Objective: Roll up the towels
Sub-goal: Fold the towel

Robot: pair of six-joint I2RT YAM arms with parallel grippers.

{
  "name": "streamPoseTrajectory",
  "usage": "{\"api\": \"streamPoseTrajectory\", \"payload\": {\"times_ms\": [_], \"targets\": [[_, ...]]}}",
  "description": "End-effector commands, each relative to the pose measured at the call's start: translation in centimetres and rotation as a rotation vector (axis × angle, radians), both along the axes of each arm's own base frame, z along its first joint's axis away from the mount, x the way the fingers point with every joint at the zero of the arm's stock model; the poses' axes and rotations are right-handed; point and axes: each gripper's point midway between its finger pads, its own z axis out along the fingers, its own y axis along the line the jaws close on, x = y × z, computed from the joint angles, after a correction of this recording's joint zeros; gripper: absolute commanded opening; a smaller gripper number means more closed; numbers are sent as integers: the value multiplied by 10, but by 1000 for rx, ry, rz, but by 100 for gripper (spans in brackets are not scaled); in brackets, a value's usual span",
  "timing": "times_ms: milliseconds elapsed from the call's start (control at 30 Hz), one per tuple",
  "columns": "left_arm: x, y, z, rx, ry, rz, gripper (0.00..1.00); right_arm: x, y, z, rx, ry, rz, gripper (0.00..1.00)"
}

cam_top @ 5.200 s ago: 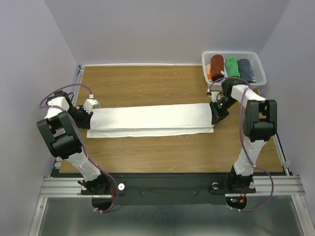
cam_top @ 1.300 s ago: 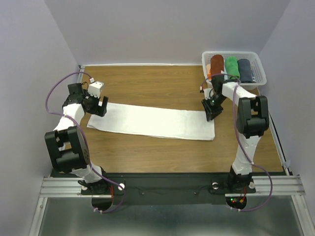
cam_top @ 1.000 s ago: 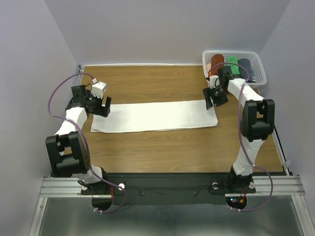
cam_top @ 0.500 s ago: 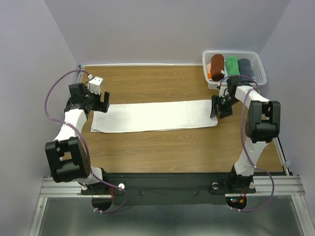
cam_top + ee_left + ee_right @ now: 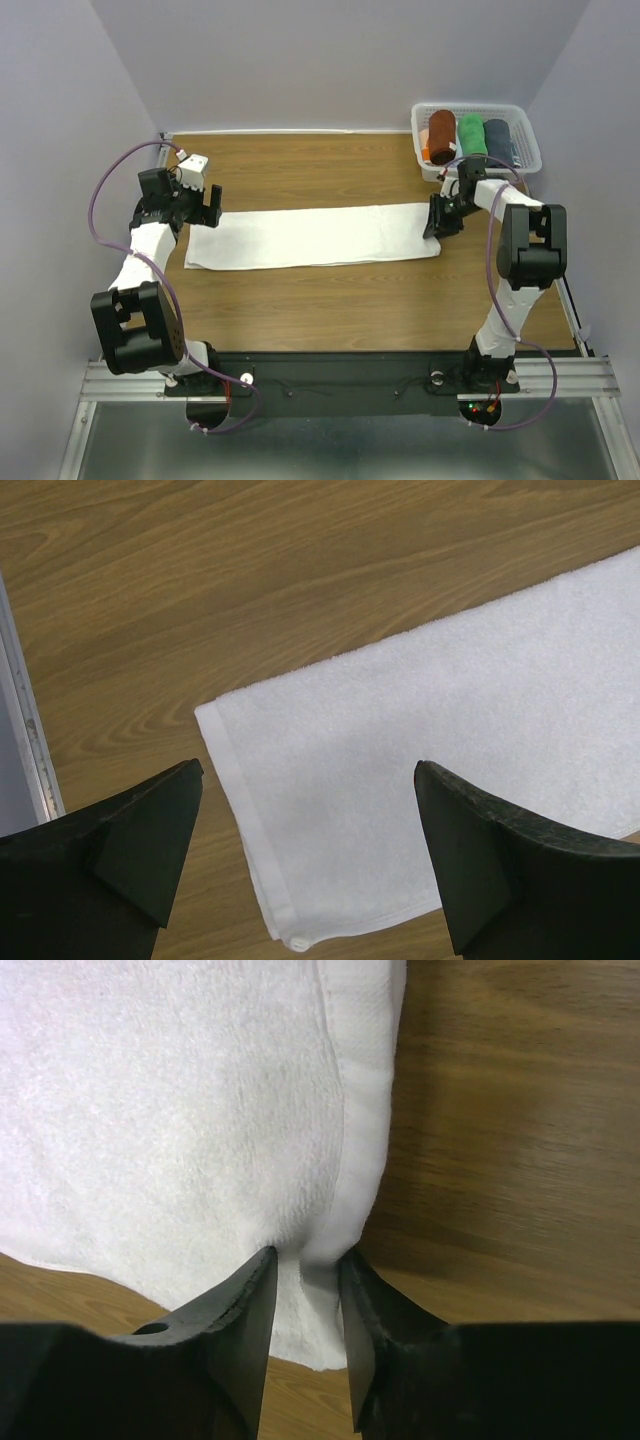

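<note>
The white towel [image 5: 310, 235] lies flat as a long folded strip across the table. My right gripper [image 5: 437, 222] is down on its right end. In the right wrist view the right gripper [image 5: 307, 1255] is closing on a pinched-up ridge of the white towel's [image 5: 180, 1110] hem. My left gripper [image 5: 208, 210] hangs open just above the strip's left end. The left wrist view has the left gripper [image 5: 305, 770] spread wide over the white towel's [image 5: 420, 780] near corner, touching nothing. The dark slate towel [image 5: 498, 140] lies rolled in the basket.
A white plastic basket [image 5: 526, 118] stands at the back right corner. It also holds a rolled rust-brown towel [image 5: 441, 135] and a rolled green towel [image 5: 471, 135]. A metal rail [image 5: 22, 720] runs along the table's left edge.
My right gripper has opened at the towel's right end and is now closing its jaws onto the hem. The left gripper has opened and risen. Earlier the towel was folded about as wide.
</note>
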Motion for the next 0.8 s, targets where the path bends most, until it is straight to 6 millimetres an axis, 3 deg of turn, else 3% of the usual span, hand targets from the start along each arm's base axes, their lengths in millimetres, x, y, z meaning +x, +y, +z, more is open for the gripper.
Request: {"api": "streamPoseTrajectory", "payload": {"times_ms": [0,133,267,467,767], "targets": [[10,-1,23,-7,-69,2,99,-3,16,-16,47,24,19,33],[9,-1,23,-5,-67,3,99,-5,10,-13,19,15,7,1],[3,-1,19,18,-53,-13,99,-7,-13,5,-28,-34,-37,1],[-2,-1,12,21,-24,-18,99,-17,-64,17,-127,-73,-55,1],[3,-4,8,-5,-4,-24,99,-3,-45,54,-11,-124,-1,1]]}}
